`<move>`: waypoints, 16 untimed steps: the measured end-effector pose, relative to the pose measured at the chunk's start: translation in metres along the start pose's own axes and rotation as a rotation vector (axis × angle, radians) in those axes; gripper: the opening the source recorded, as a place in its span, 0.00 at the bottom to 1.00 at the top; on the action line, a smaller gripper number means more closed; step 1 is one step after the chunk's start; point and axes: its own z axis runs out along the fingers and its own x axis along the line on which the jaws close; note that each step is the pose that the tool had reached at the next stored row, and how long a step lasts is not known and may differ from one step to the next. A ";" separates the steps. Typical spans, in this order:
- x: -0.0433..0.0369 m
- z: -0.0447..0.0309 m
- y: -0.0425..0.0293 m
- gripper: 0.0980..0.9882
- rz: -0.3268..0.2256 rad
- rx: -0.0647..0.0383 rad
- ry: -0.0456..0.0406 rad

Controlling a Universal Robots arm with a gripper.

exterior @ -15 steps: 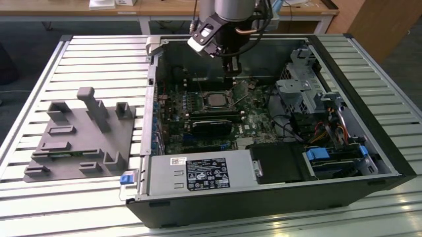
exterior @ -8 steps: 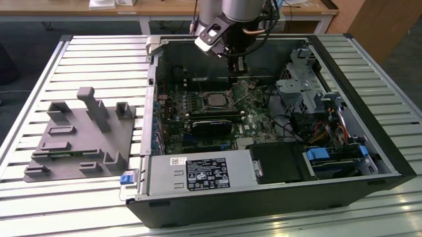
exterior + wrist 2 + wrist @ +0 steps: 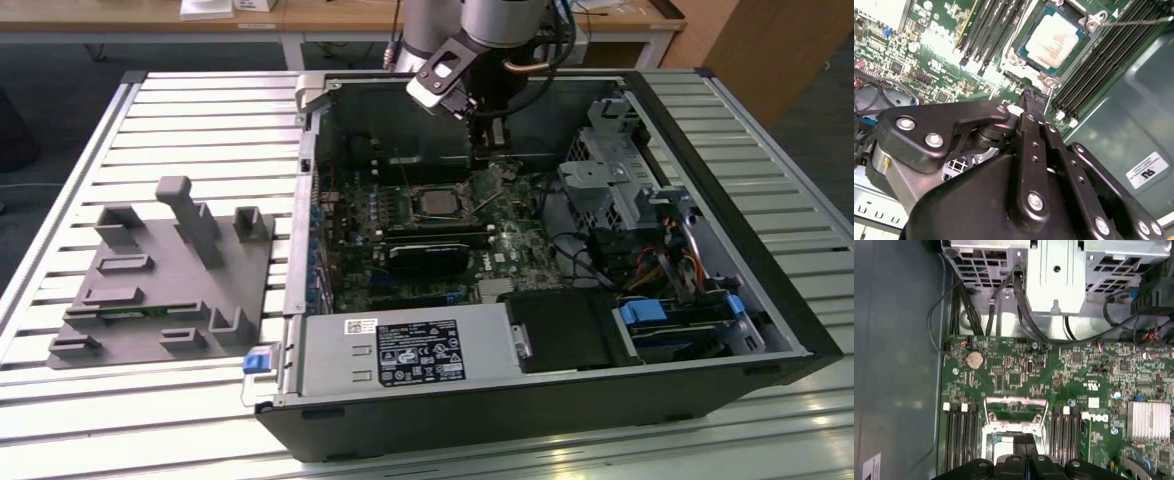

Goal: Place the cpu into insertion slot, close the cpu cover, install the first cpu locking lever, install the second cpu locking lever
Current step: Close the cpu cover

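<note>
The cpu (image 3: 1054, 41), a flat square with a pale metal top, lies in the insertion slot (image 3: 434, 203) on the green board. In the first wrist view the cpu cover (image 3: 1015, 401), a thin silver frame with a square window, looks tilted up beyond the slot. A thin wire locking lever (image 3: 1136, 21) sticks out from one corner of the slot, unlatched. My gripper (image 3: 487, 158) hangs inside the case at the slot's edge, toward the exterior view's right. Its black fingers (image 3: 1026, 107) are pressed together with nothing between them, and they hide part of the slot (image 3: 999, 450).
Long black memory slots (image 3: 989, 30) flank the socket. A grey power-supply box (image 3: 407, 350) fills the case's near side, and a drive cage with cables (image 3: 627, 180) stands at the exterior view's right. A grey fixture block (image 3: 167, 270) sits outside the case on the slatted table.
</note>
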 end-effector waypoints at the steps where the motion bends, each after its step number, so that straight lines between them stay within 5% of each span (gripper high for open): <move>1: 0.0001 0.0005 0.0014 0.01 0.000 0.000 -0.0006; 16: 0.0017 0.0070 0.0154 0.01 0.000 0.001 -0.0072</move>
